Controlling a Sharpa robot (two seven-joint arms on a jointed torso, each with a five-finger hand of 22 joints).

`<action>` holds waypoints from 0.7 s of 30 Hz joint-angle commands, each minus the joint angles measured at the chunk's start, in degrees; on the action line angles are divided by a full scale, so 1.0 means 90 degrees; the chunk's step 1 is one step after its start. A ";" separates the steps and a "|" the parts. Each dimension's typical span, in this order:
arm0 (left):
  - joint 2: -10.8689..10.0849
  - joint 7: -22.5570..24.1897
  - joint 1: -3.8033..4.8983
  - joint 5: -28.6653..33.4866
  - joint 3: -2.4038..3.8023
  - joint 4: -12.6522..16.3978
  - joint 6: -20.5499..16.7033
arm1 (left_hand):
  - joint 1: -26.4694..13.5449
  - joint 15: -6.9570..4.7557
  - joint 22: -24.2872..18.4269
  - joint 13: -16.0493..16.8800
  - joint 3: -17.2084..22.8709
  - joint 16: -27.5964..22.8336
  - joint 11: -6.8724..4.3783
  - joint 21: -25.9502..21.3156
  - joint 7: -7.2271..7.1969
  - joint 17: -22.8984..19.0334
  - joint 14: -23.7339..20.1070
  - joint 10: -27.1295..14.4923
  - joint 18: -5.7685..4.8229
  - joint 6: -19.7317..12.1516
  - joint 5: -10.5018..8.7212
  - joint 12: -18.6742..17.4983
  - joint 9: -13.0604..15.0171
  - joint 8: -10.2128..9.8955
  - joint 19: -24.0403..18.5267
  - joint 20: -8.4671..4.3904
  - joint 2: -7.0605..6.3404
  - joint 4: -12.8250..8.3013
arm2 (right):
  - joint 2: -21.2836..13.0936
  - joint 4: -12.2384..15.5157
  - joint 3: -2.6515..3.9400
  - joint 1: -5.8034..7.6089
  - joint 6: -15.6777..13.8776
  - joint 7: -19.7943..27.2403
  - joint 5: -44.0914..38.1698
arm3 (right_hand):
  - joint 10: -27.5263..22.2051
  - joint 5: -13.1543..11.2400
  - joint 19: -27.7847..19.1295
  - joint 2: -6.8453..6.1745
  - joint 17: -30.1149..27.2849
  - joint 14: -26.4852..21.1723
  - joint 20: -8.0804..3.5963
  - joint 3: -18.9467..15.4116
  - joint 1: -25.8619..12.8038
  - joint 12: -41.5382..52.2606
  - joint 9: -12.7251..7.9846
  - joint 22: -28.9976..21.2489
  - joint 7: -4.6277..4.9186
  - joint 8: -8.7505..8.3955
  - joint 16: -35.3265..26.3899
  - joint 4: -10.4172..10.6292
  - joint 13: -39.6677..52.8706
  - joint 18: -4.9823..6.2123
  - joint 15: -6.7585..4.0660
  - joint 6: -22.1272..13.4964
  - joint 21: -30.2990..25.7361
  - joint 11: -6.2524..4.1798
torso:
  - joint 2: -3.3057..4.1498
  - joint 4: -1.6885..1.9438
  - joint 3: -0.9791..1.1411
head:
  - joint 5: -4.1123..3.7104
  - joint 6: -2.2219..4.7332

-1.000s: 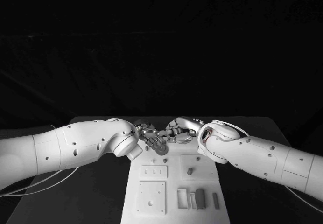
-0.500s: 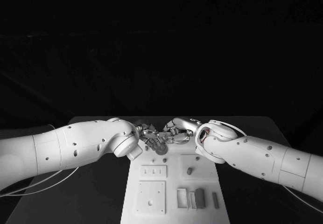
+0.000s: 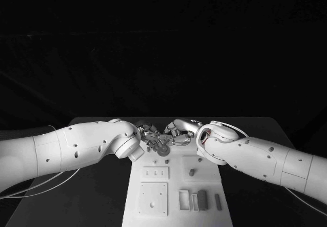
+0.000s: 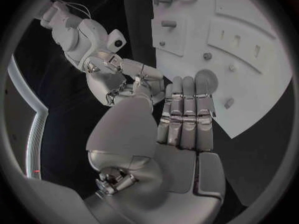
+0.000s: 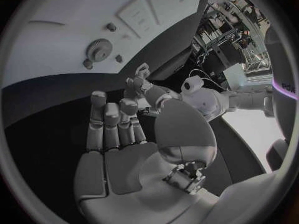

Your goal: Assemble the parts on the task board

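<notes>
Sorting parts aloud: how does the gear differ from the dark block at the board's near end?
The gear is round and toothed; the block is long and straight-sided. The gear lies at the task board's far end, the block at its near end. Both are grey and rest on the board.

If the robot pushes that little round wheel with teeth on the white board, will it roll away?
Probably not. The gear lies flat on the task board, so a push would likely make it slide rather than roll. It looks small and thin, so probably light. Its toothed edge may help fingers catch it, though lying flat could make lifting it fiddly.
</notes>
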 commanded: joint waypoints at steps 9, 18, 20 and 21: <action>-0.0003 0.0036 0.0011 0.0099 0.0009 -0.0001 -0.0024 | -0.0065 -0.0002 0.0031 0.0033 0.0102 -0.0019 0.0001 0.0000 0.0007 0.0044 0.0063 0.0058 0.0015 0.0077 0.0024 -0.0011 0.0007 0.0022 0.0063 -0.0016 -0.0055 0.0004 | 0.0026 0.0027 -0.0002 -0.0007 0.0130 -0.0027 -0.0099 | 0.0000 -0.0016 0.0050 0.0002 -0.0009 0.0016 0.0011 0.0022 -0.0090 0.0034 0.0013 0.0063 0.0175 0.0042 0.0020 0.0029 -0.0007 0.0055 -0.0037 0.0211 0.0042 -0.0027 | 0.0000 0.0003 0.0005 | 0.0006 -0.0021; 0.0007 -0.0008 0.0011 0.0174 0.0010 -0.0011 0.0128 | 0.0178 0.0017 0.0046 0.0043 0.0298 -0.0100 0.0030 -0.0050 0.0037 0.0065 0.0006 -0.0009 0.0001 0.0009 0.0030 -0.0079 -0.0011 -0.0043 -0.0003 -0.0006 -0.0098 -0.0016 | 0.0049 -0.0010 -0.0004 -0.0007 0.0138 -0.0057 -0.0125 | 0.0001 -0.0016 0.0052 0.0007 -0.0011 0.0018 0.0009 0.0025 -0.0092 0.0034 0.0014 0.0061 0.0174 0.0041 0.0019 0.0029 -0.0008 0.0055 -0.0038 0.0214 0.0041 -0.0028 | 0.0000 0.0007 0.0003 | 0.0009 -0.0025; 0.0008 -0.0011 0.0011 0.0239 0.0010 -0.0012 0.0154 | 0.0309 0.0037 0.0044 0.0045 0.0437 -0.0141 0.0051 -0.0079 0.0058 0.0066 -0.0024 -0.0045 -0.0008 -0.0027 0.0030 -0.0111 -0.0021 -0.0073 -0.0037 0.0010 -0.0114 -0.0013 | 0.0057 -0.0021 -0.0005 -0.0007 0.0145 -0.0062 -0.0126 | 0.0002 -0.0016 0.0052 0.0013 -0.0012 0.0019 0.0008 0.0028 -0.0093 0.0033 0.0015 0.0060 0.0173 0.0042 0.0019 0.0031 -0.0008 0.0055 -0.0039 0.0217 0.0041 -0.0029 | -0.0002 0.0006 0.0004 | 0.0011 -0.0028; 0.0008 -0.0015 0.0011 0.0285 0.0010 -0.0010 0.0170 | 0.0353 0.0045 0.0044 0.0045 0.0486 -0.0157 0.0059 -0.0091 0.0067 0.0066 -0.0034 -0.0060 -0.0011 -0.0043 0.0032 -0.0124 -0.0025 -0.0086 -0.0049 0.0017 -0.0121 -0.0016 | 0.0058 -0.0025 -0.0006 -0.0007 0.0148 -0.0065 -0.0127 | 0.0002 -0.0015 0.0053 0.0014 -0.0012 0.0020 0.0008 0.0028 -0.0093 0.0033 0.0015 0.0060 0.0172 0.0042 0.0019 0.0031 -0.0008 0.0055 -0.0039 0.0218 0.0041 -0.0029 | -0.0002 0.0006 0.0004 | 0.0011 -0.0028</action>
